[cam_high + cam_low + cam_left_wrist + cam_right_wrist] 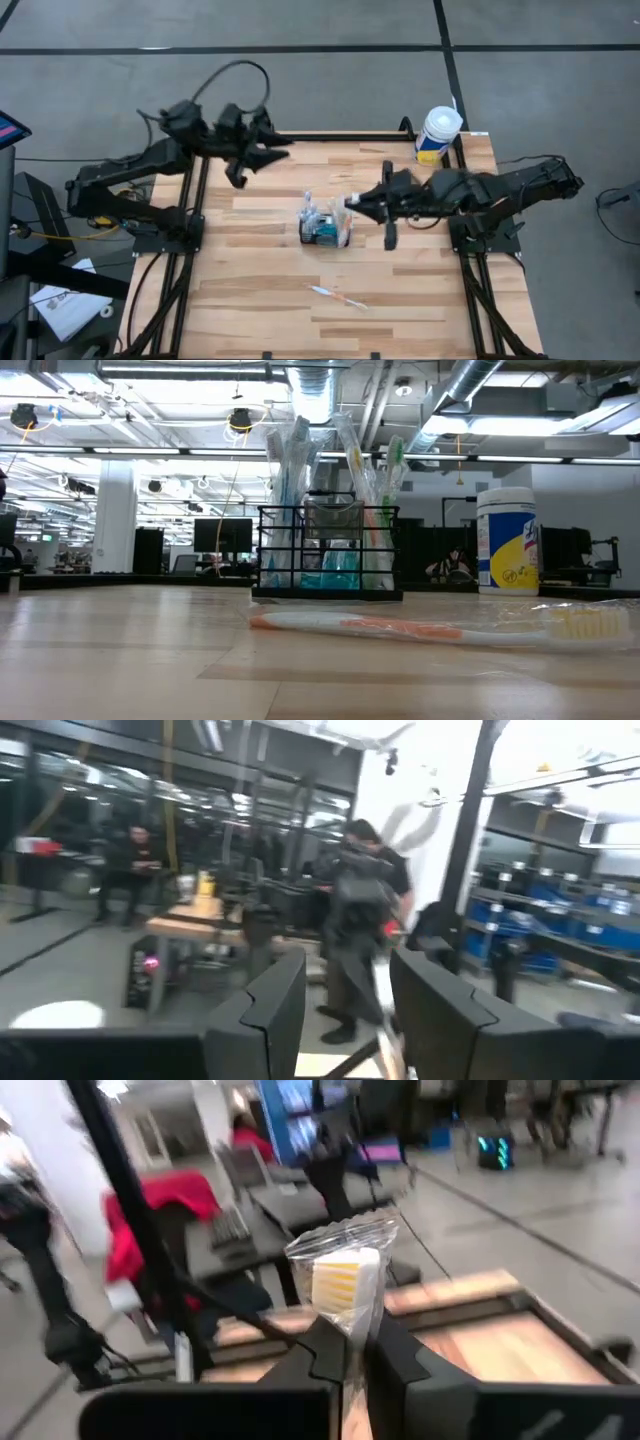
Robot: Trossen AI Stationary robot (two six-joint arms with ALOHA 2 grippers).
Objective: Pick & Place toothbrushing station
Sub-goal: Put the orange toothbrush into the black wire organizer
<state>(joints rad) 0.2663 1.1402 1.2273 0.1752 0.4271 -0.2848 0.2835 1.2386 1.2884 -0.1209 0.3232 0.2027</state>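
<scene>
The toothbrushing station, a black wire-mesh caddy [325,230] holding several wrapped toothbrushes, stands on its base at the table's middle; it also shows in the low view [325,550]. My right gripper [352,203] is just right of the caddy and shut on a clear-wrapped toothbrush [345,1275] with yellow-white bristles. My left gripper [272,152] is open and empty above the table's far left part; its fingers show apart in the left wrist view [345,1010]. Another wrapped toothbrush [338,297] lies flat on the table near the front. My right gripper pinches the wrapped toothbrush between its two fingers [325,1352], just behind the head [350,1330]. The fingers come level from the table's right. The head and its wrapper stick out past the fingertips. The handle is hidden by the gripper.
A white tub [438,133] with a yellow-blue label stands at the far right corner, also in the low view [508,540]. Black frame rails [190,230] run along the table's left and right sides. Bare wood lies left of the caddy and at the front.
</scene>
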